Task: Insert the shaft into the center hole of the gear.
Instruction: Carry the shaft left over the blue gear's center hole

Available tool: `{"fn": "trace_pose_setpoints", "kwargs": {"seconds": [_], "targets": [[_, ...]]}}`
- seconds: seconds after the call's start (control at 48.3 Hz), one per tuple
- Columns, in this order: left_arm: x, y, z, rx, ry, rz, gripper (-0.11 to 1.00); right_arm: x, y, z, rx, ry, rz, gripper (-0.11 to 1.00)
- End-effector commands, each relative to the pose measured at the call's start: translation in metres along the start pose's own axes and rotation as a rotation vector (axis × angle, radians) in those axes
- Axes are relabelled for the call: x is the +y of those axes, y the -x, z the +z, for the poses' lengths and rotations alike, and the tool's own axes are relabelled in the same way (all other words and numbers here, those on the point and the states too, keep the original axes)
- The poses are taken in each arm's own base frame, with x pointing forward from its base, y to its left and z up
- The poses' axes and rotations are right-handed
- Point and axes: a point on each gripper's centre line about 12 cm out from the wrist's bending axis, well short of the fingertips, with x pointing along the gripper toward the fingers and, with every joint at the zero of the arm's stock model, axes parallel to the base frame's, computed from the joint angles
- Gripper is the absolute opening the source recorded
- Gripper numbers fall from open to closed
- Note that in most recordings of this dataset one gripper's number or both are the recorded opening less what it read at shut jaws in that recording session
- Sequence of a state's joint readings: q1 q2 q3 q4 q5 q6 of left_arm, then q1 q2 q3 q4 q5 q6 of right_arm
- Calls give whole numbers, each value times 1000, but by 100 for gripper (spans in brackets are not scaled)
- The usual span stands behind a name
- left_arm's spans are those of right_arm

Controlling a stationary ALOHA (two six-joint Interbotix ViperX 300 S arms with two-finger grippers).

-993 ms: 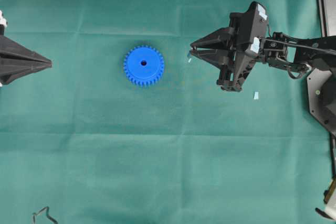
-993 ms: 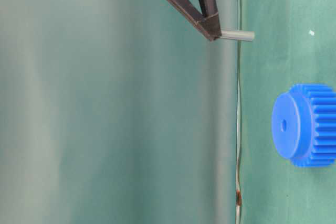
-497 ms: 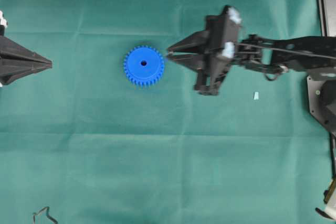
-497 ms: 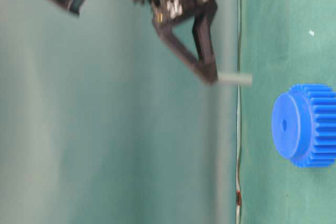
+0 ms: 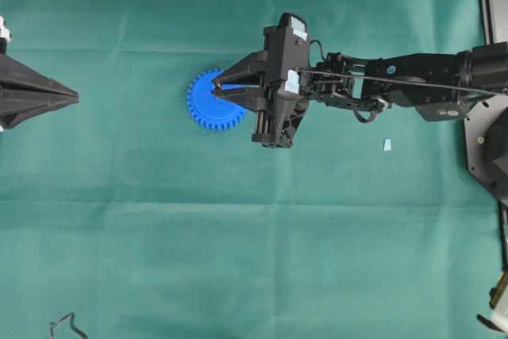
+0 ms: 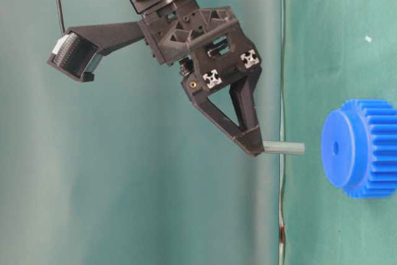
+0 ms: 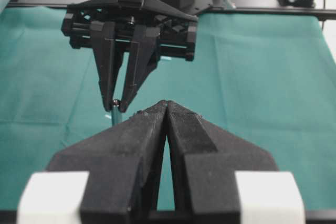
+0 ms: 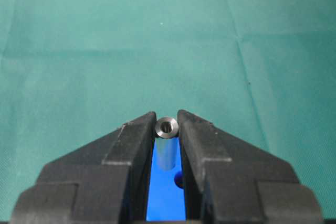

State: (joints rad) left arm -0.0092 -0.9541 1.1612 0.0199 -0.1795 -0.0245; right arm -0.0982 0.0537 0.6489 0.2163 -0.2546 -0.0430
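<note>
One shaft (image 6: 283,148) (gripped) above gear (image 6: 363,148)

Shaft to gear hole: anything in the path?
Nothing visible. The right gripper holds the shaft above the gear, with only open air between the shaft's free end and the center hole. The left gripper sits shut, well off to the side.

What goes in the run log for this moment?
right hand: shut on pin | pin: above gear, near hole, not inserted | left hand: shut, away from gear
</note>
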Motion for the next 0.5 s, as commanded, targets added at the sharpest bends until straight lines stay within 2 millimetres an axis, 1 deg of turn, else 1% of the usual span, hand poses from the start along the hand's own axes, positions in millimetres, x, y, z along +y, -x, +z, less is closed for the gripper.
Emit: {"fn": "trace_pose_setpoints", "kwargs": {"seconds": [0.0, 0.31, 0.476], "targets": [[0, -2, 10, -25, -2, -2, 0, 1, 0, 9, -27, 1, 2, 17], [0, -2, 9, -21, -2, -1, 0, -3, -20, -9, -10, -4, -13, 17], [0, -2, 10, -23, 0, -2, 0, -4, -23, -13, -3, -8, -17, 17]]}}
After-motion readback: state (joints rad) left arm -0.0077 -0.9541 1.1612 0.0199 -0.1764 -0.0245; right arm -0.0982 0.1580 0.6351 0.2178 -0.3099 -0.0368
